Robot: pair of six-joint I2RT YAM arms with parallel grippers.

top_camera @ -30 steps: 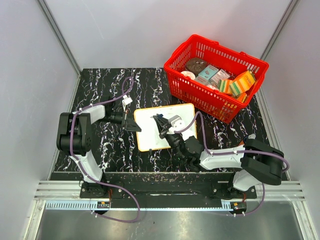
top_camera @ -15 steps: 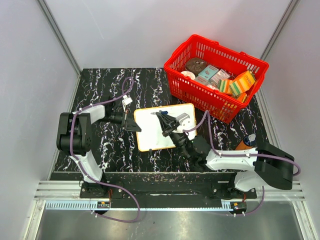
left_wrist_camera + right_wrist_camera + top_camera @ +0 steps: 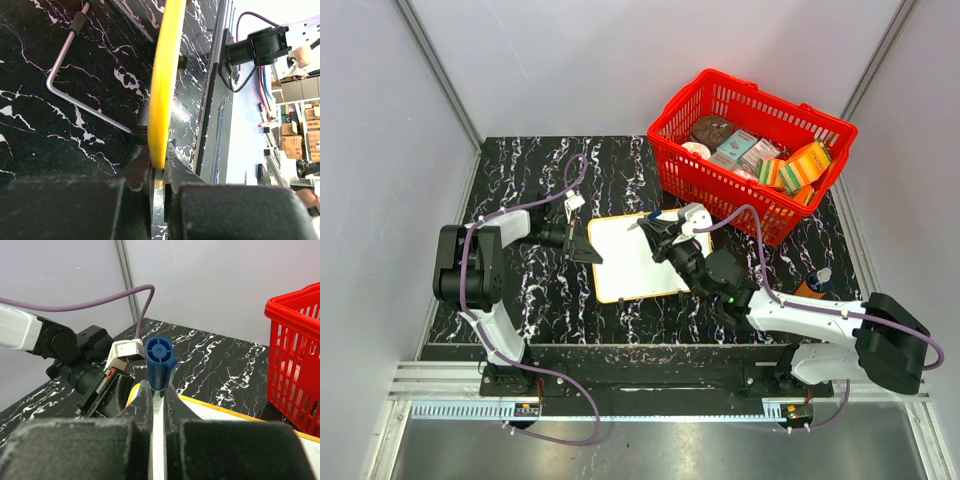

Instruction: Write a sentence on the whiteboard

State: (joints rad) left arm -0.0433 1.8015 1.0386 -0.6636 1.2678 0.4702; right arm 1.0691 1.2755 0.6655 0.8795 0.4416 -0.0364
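The left gripper [image 3: 586, 249] pinches the left rim of the whiteboard [image 3: 628, 268], which stands on the counter [image 3: 535, 300] between both grippers. The right gripper [image 3: 157, 392] is clamped on a blue marker [image 3: 159, 359] over the board's far edge, with the red basket [image 3: 740, 195] just beyond.

left arm [image 3: 470, 272]: base at the near-left edge of the tabletop [image 3: 520, 165]; elbow folded up over the left side; forearm about level, pointing right toward the middle; left gripper [image 3: 159, 167] jaws clamped on the yellow rim of the whiteboard [image 3: 166, 75], at its left edge.
right arm [image 3: 800, 315]: base at the near-right corner; elbow bent out to the right, forearm reaching high on a diagonal toward the tabletop centre; right gripper [image 3: 159, 392] pinched tight on a marker [image 3: 159, 359], blue end sticking out past the fingertips.
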